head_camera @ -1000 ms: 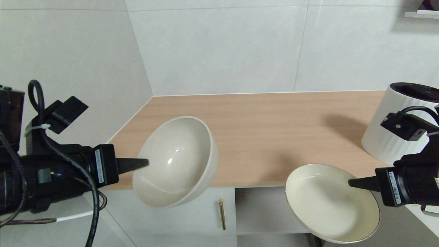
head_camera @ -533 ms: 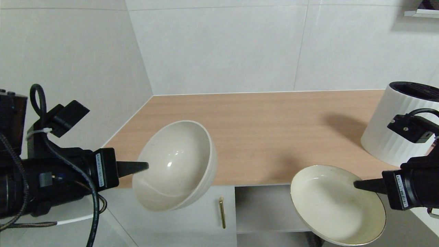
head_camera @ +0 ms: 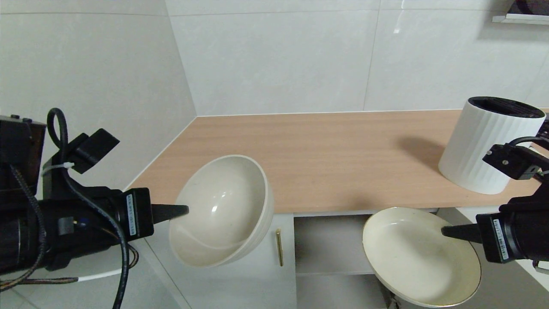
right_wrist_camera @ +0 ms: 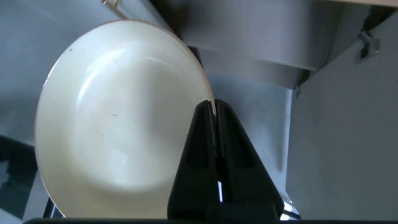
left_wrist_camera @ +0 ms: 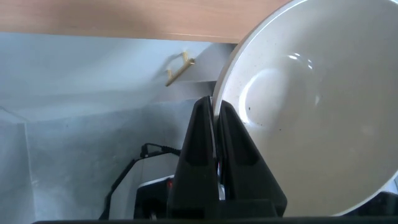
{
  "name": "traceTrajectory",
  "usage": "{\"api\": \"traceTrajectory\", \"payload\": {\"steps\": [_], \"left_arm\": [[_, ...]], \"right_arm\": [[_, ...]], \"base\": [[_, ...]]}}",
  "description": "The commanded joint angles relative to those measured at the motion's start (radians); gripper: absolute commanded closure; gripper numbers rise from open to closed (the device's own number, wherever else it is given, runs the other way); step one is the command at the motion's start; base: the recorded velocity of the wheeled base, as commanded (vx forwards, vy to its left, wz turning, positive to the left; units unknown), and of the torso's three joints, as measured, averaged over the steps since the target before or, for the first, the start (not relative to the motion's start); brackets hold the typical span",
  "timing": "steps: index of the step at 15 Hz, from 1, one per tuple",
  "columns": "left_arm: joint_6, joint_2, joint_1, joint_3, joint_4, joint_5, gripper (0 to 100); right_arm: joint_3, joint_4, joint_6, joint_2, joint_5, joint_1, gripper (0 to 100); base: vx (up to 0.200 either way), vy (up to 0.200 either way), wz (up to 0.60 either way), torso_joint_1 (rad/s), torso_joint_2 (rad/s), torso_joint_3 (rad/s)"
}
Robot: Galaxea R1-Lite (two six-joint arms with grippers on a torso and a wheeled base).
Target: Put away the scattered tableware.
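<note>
Left hand (head_camera: 182,210): clamped on the rim of the bowl (head_camera: 223,210), one finger inside and one outside.
Bowl: cream, tilted in the air before the table (head_camera: 321,159) edge, above a cabinet door handle (head_camera: 279,253).
Plate (head_camera: 418,257): cream, tilted, in front of the open cabinet compartment (head_camera: 330,244).
Right hand (head_camera: 446,231): pinching the plate's rim.
Ribbed white container (head_camera: 489,146): upright on the table.

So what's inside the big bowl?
Nothing that I can see: the bowl, held tilted by the left gripper, shows a bare, shiny inside. Only a small bit at the rim hides behind the gripper.
</note>
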Motion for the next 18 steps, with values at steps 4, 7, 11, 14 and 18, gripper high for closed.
{"api": "traceTrajectory", "payload": {"steps": [4, 7, 11, 14, 18], "left_arm": [[0.000, 0.035, -0.001, -0.001, -0.001, 0.001, 100], [-0.002, 0.049, -0.001, -0.001, -0.001, 0.001, 100], [0.000, 0.049, -0.001, -0.001, -0.001, 0.001, 100], [-0.002, 0.051, -0.001, -0.001, -0.001, 0.001, 100], [0.000, 0.052, -0.001, -0.001, -0.001, 0.001, 100]], "right_arm": [[0.047, -0.072, -0.001, 0.032, -0.001, -0.001, 100], [0.050, -0.077, -0.002, 0.039, -0.002, -0.001, 100], [0.050, -0.077, -0.002, 0.039, -0.002, -0.001, 100], [0.050, -0.077, -0.002, 0.042, -0.002, -0.002, 100], [0.050, -0.077, -0.002, 0.048, -0.002, -0.002, 100]], "base": [[0.000, 0.000, 0.00, 0.000, 0.00, 0.000], [0.000, 0.000, 0.00, -0.020, 0.05, 0.027], [0.000, 0.000, 0.00, -0.161, 0.40, 0.226], [0.000, 0.000, 0.00, -0.191, 0.48, 0.281], [0.000, 0.000, 0.00, -0.175, 0.48, 0.300]]}}
